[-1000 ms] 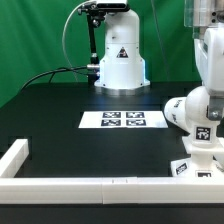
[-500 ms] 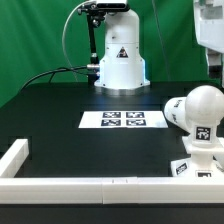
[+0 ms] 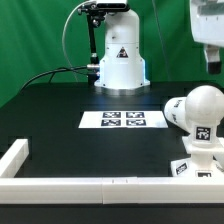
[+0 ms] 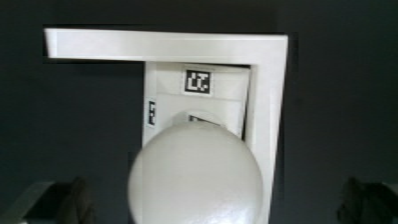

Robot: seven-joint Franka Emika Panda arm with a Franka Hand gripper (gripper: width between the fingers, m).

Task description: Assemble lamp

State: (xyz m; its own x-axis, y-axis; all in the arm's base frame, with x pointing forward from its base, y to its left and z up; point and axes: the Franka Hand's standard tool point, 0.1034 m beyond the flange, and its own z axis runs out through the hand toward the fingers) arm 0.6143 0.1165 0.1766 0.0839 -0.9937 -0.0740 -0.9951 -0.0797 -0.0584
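White Panda arm [image 3: 208, 28] hung high at the exterior view's right, well above the round bulb [image 3: 203, 104] seated on its blocky base [image 3: 201, 160]. The wrist view showed the gripper [image 4: 205, 205]: dim fingers [image 4: 48, 200] spread apart, with the bulb below and between them.

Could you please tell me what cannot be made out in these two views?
Gripper: cropped by the exterior view's right edge; open or shut is unclear.
Bulb: blurred in the wrist view, too near the camera.
Base: mostly hidden under the bulb in the wrist view.
Marker board: its tags are too small to read in the exterior view.
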